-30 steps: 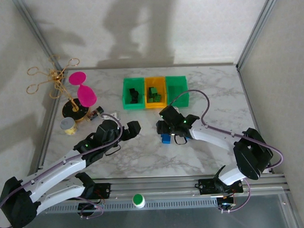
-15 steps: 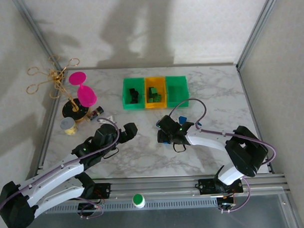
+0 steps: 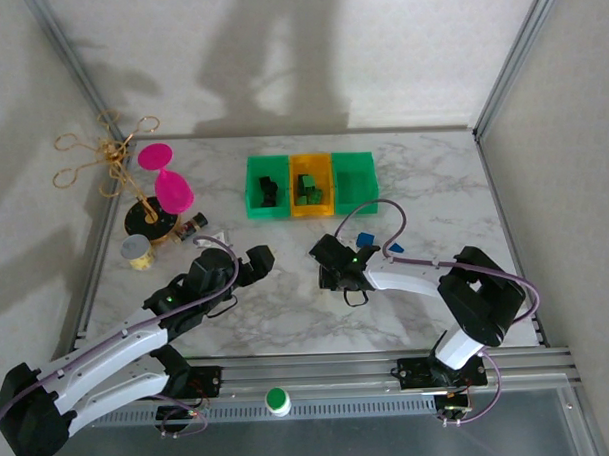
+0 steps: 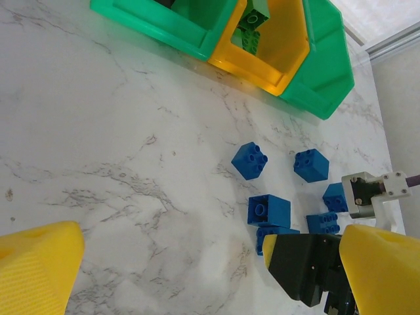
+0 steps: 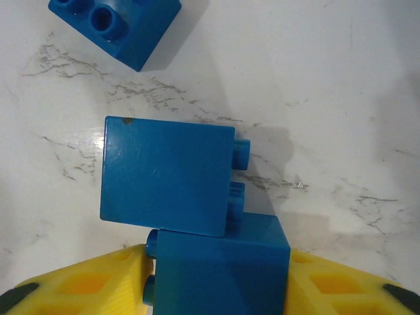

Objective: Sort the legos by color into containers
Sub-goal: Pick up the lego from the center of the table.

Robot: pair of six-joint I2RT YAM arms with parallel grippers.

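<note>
The right gripper [image 3: 335,274] is down low on the marble counter [image 3: 287,309], near the middle, and on its wrist camera the yellow fingers [image 5: 85,289] sit against both sides of a blue brick [image 5: 220,259], clamped on it. A second blue brick [image 5: 167,174] lies on its side, touching the gripped one, studs pointing right. A third [image 5: 118,23] sits just beyond, apart from the pair.

Over to the left gripper [image 3: 260,258]: it hangs above the counter just left of the action, its yellow fingers [image 4: 38,266] spread wide apart with nothing between them. Its camera looks across at loose blue bricks [image 4: 249,159] scattered on the marble beside the right arm.

At the back, the three bins stand in a row, touching. The left green bin [image 3: 253,180] holds black bricks [image 3: 268,191], the orange bin [image 3: 309,166] in the middle holds green bricks [image 3: 309,195], and the right green bin [image 3: 355,181] closes the line.
</note>
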